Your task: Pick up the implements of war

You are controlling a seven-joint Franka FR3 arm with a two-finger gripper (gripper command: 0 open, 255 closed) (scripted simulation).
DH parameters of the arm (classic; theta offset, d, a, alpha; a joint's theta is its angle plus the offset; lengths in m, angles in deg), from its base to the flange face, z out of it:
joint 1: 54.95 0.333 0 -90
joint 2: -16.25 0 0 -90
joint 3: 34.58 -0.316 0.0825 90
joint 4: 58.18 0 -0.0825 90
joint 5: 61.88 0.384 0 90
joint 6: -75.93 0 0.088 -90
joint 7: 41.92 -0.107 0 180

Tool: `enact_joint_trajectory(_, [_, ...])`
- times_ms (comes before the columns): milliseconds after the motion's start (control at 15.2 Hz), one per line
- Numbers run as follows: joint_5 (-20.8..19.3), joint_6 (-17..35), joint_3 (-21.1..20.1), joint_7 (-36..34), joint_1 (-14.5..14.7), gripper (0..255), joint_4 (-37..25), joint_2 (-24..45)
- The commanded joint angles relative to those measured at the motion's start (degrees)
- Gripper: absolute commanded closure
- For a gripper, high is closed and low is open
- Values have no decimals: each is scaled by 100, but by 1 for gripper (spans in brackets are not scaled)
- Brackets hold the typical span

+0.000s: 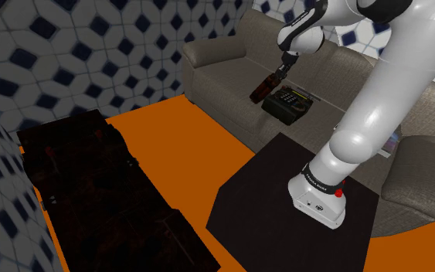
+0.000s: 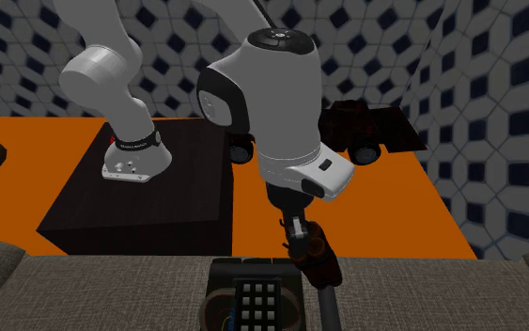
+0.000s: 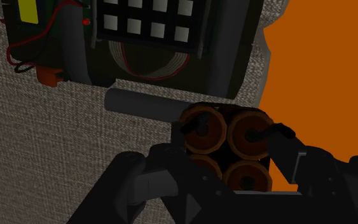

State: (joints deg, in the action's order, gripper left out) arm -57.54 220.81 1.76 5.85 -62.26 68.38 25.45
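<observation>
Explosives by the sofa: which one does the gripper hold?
The brown dynamite bundle, clasped by the gripper; the keypad bomb lies apart on the sofa, untouched.

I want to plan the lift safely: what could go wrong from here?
The gripper clasps the bundle of brown sticks near one end, so it may tilt or slip out. The keypad device with red wires lies close beside it on the sofa; a swing might knock it.
</observation>
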Motion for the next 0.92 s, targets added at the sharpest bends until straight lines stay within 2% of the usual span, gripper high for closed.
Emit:
enact_joint_trajectory(0, [14,20,-4,10,-4,255,9,12])
enact_joint_trajectory(528, [13,12,-3,8,-3,255,2,12])
enact_joint_trajectory(858, [-270,-343,75,-175,70,255,-124,-274])
